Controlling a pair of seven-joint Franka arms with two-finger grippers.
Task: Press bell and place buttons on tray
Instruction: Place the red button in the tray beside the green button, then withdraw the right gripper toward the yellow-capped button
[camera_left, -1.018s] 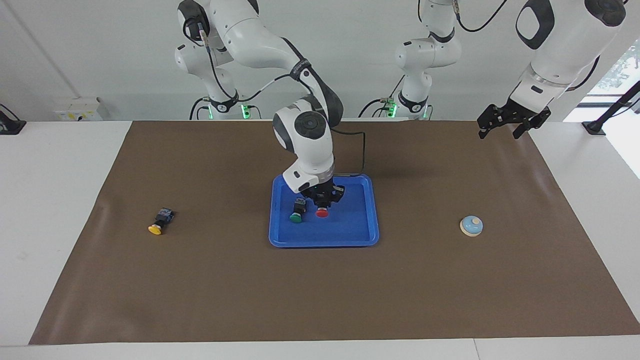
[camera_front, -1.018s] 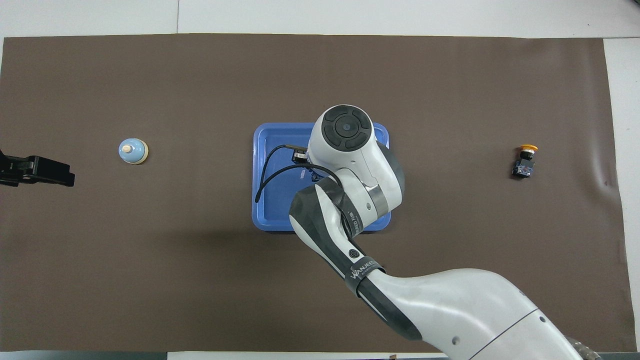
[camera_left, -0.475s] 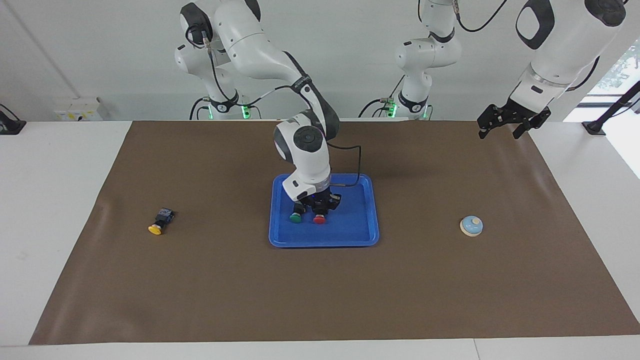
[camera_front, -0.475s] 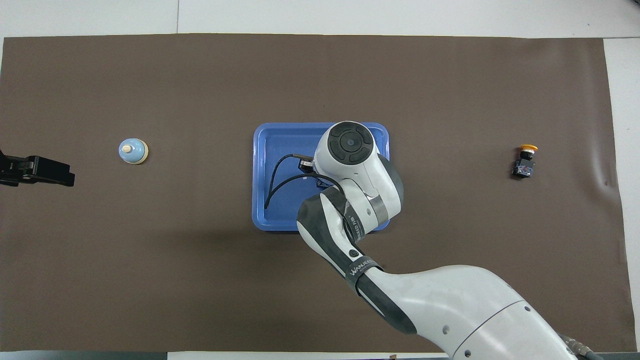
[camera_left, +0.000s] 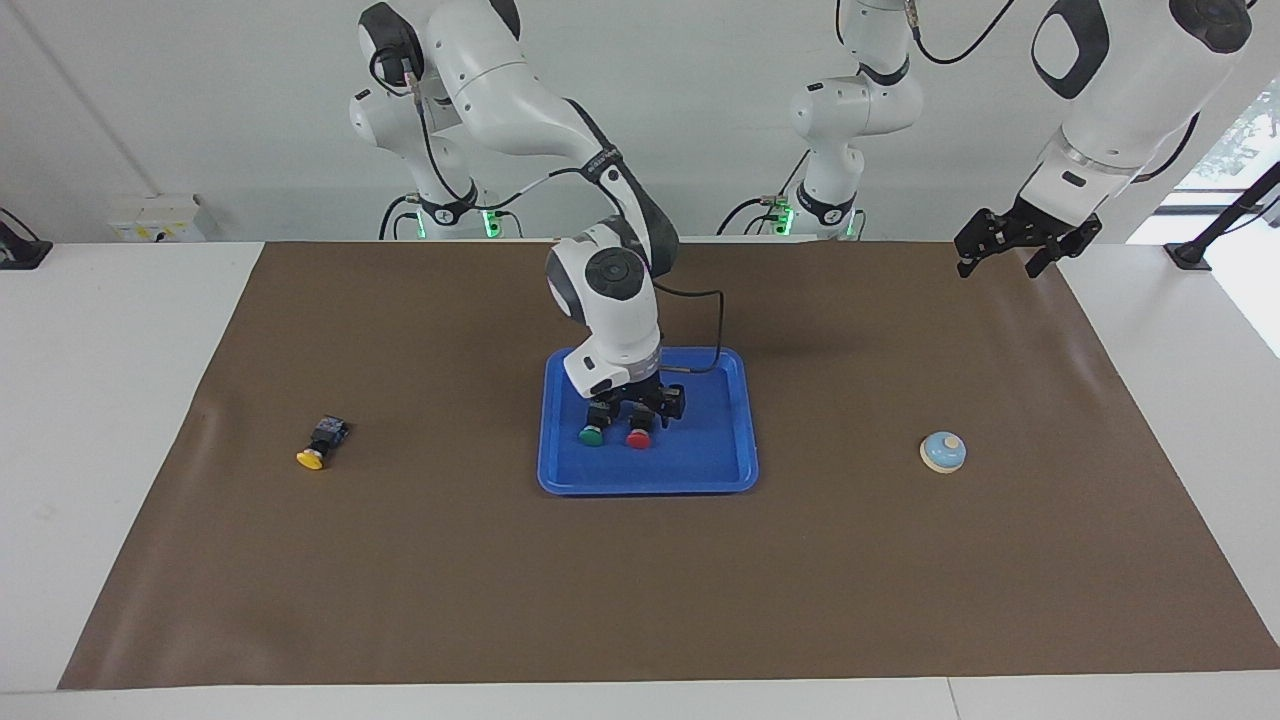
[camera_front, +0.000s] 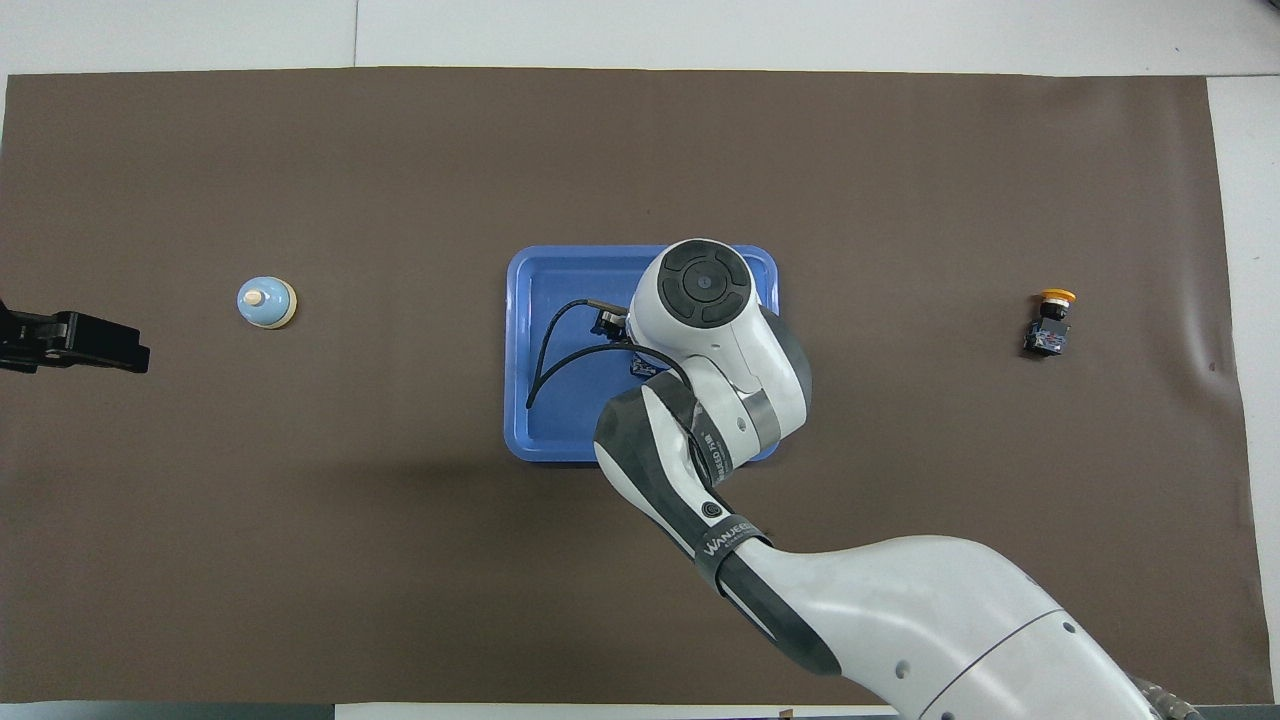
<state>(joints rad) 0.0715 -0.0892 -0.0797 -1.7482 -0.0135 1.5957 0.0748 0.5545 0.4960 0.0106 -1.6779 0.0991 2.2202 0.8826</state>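
Note:
The blue tray (camera_left: 700, 470) lies mid-mat. A green button (camera_left: 591, 435) and a red button (camera_left: 638, 438) lie side by side in it, caps pointing away from the robots. My right gripper (camera_left: 645, 412) is low over the red button's black body, open, and the button rests on the tray floor. In the overhead view the right arm's wrist hides the green button and most of the red one on the tray (camera_front: 540, 280). The yellow button (camera_left: 312, 458) (camera_front: 1048, 325) lies on the mat toward the right arm's end. The light-blue bell (camera_left: 943, 452) (camera_front: 266, 301) sits toward the left arm's end. My left gripper (camera_left: 1005, 258) waits open, raised over the mat's edge.
A brown mat (camera_left: 500, 580) covers the table, with white table surface (camera_left: 100, 400) around it. A black cable (camera_left: 715, 320) loops from the right wrist over the tray's side nearest the bell.
The right gripper came down with the red button, set it beside the green one on the tray and opened. The left arm has not moved.

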